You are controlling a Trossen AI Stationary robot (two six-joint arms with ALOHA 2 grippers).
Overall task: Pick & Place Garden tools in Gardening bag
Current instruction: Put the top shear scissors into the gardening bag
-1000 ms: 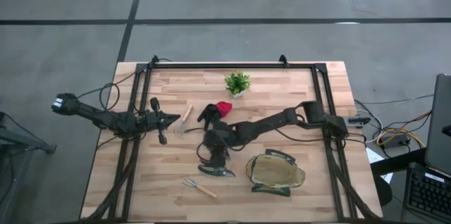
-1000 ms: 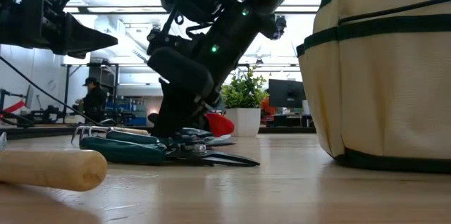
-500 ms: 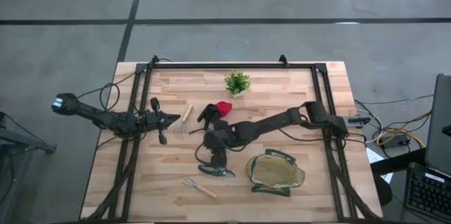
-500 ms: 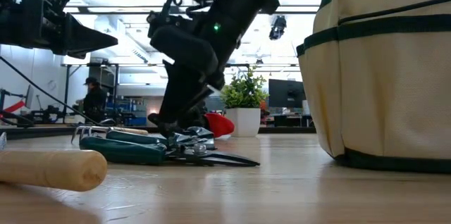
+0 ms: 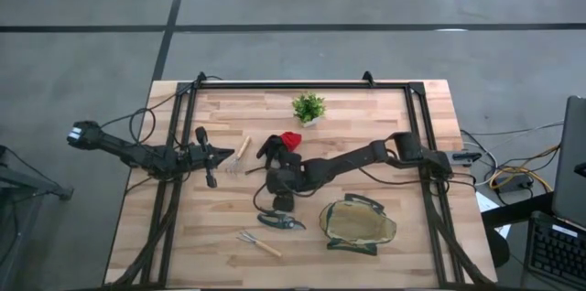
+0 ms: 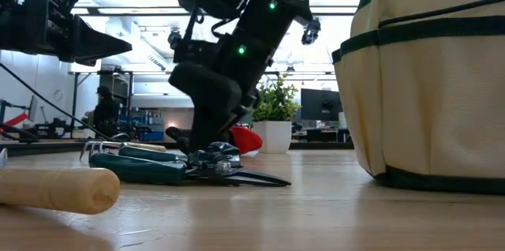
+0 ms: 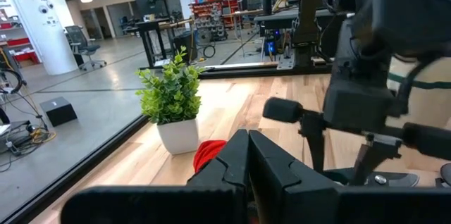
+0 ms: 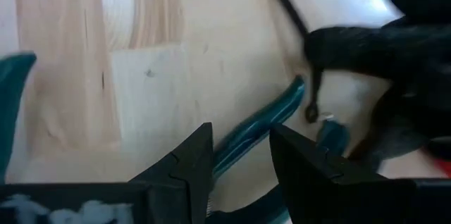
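The right tool (image 5: 277, 203), fingers spread and empty, hangs just above the teal pruning shears (image 5: 281, 221) on the desk (image 5: 403, 145). It should straddle one handle squarely before clenching. Gardening bag (image 5: 357, 224) sits beside it.

Gardening bag (image 5: 358, 224): round khaki tote, dark green trim, upright, mouth open, near front of surface.
Teal-handled shears (image 5: 281, 221): flat, just left of bag.
Rake (image 5: 259, 243): wooden handle, front.
Second rake (image 5: 238, 154): mid-left.
Glove (image 5: 280, 144): black-and-red, centre.
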